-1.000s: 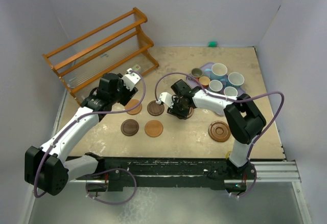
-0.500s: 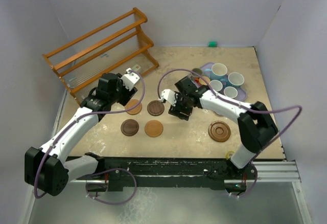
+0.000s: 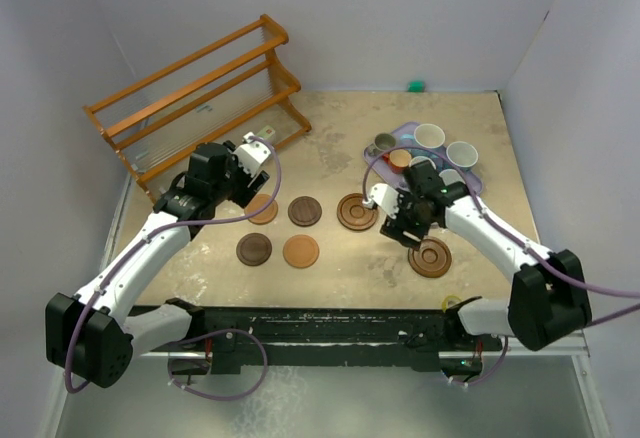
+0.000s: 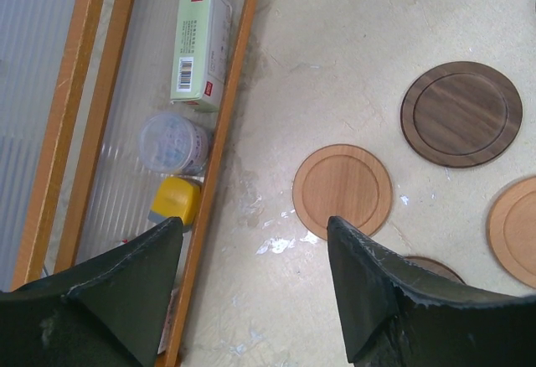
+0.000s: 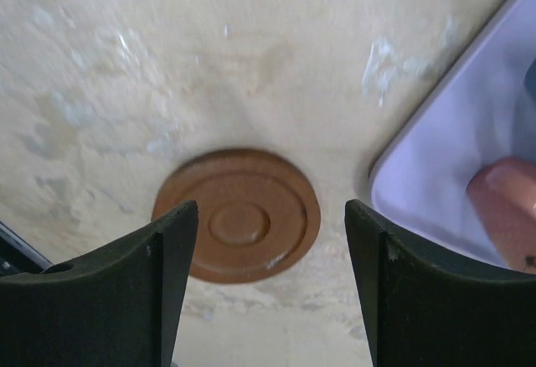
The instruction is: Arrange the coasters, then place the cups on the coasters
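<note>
Right tool [image 3: 398,220] gaped wide, holding nothing | left tool [image 4: 251,226] gaped too, bare | ringed coaster [image 5: 237,215] under me looked thin, hard, light; I judged pinching its rim best.

A wooden rack [image 4: 224,124] holds a green-white box [image 4: 199,44], a clear jar [image 4: 172,143] and a yellow item [image 4: 174,201].

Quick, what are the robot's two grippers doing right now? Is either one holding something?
Left gripper: open, holding nothing.
Right gripper: open, holding nothing.
</note>
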Robot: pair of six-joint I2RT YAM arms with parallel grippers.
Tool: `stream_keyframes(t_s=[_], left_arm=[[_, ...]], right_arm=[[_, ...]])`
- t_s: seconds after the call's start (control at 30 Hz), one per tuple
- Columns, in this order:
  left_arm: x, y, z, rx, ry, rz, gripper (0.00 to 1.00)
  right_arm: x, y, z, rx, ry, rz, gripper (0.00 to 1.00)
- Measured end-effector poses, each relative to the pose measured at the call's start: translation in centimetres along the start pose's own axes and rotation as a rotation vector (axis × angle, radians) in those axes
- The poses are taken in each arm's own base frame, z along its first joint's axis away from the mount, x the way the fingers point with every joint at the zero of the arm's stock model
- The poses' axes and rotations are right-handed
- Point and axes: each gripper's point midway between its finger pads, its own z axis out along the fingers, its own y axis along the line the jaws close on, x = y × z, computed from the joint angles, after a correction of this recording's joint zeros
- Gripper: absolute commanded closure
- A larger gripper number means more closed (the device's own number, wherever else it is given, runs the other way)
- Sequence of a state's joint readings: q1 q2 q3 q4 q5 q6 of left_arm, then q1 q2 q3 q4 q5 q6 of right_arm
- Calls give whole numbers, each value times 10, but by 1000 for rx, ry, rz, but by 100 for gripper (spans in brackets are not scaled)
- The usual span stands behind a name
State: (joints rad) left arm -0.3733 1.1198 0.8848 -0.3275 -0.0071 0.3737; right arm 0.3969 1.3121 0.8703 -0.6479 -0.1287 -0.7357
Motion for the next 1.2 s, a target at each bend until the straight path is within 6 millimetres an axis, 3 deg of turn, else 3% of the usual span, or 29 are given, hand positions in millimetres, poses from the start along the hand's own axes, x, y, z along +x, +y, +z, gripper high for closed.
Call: stream_keyframes(t_s=[0.17,0.33,0.6,0.9,1.2], left_arm=[[-1,1,0,-2,-4,0,33],[-1,1,0,-4,-4,-1,33],[0,4,0,-9,-1,-6,33],[1,5,0,-11,0,-9,33],[2,5,0,-9,0,-11,33]], right_arm=[[42,0,-7,1,63,4,27],[60,4,0,-21,112,-37,27],[72,2,16,-17,149,-96,27],[68,-16,29,33,146,-135,28],[64,-15,33,19,150,-154,28]])
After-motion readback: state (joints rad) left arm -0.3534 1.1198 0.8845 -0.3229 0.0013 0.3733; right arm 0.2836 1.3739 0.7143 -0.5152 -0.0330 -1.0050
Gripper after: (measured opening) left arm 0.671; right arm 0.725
